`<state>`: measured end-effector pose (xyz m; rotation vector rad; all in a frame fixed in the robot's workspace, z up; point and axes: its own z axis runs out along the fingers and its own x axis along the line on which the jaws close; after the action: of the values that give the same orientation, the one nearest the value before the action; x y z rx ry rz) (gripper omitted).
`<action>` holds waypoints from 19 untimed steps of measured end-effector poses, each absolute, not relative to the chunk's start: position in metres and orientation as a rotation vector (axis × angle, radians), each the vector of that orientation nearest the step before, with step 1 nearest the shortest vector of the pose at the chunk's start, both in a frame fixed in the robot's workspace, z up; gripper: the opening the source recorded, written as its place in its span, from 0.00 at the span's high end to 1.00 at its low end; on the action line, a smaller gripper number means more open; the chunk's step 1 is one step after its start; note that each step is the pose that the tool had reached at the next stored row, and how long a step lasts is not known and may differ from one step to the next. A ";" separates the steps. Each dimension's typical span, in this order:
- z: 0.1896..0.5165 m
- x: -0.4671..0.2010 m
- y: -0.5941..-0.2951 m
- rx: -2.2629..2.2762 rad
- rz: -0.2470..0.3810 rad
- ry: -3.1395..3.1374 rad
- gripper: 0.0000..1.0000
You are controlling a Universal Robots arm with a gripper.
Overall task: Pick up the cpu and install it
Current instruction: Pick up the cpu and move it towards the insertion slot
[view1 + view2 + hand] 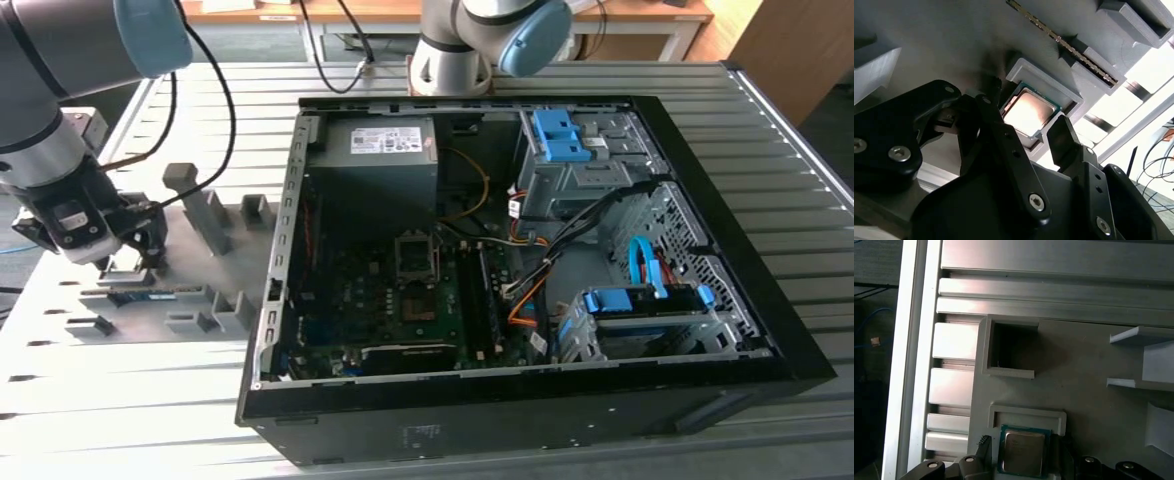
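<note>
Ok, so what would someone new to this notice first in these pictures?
The open black computer case lies on its side on the slatted metal table in the middle of the exterior view, its insides exposed. At that view's left the gripper hangs over a grey holder plate. In both wrist views its open fingers stand either side of the shiny square cpu, seated in a pocket of that plate.

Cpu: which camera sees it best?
The second wrist view: the cpu lies big and central by the hand. The first wrist view catches it at the edge; the exterior view, too small to tell.
</note>
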<state>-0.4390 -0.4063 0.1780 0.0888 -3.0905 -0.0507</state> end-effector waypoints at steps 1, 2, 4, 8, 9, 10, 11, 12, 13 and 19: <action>0.178 -0.439 -0.406 0.089 -0.051 -3.091 0.36; 0.178 -0.439 -0.406 0.089 -0.051 -3.090 0.36; 0.178 -0.439 -0.407 0.089 -0.048 -3.091 0.36; 0.178 -0.440 -0.407 0.089 -0.046 -3.091 0.36; 0.178 -0.440 -0.407 0.089 -0.045 -3.091 0.36; 0.178 -0.440 -0.407 0.089 -0.045 -3.091 0.36; 0.178 -0.440 -0.407 0.089 -0.045 -3.091 0.36; 0.178 -0.440 -0.407 0.089 -0.045 -3.091 0.36; 0.178 -0.440 -0.407 0.089 -0.045 -3.091 0.36; 0.178 -0.440 -0.407 0.089 -0.045 -3.091 0.37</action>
<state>-0.4399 -0.4066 0.1778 0.0888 -3.0912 -0.0447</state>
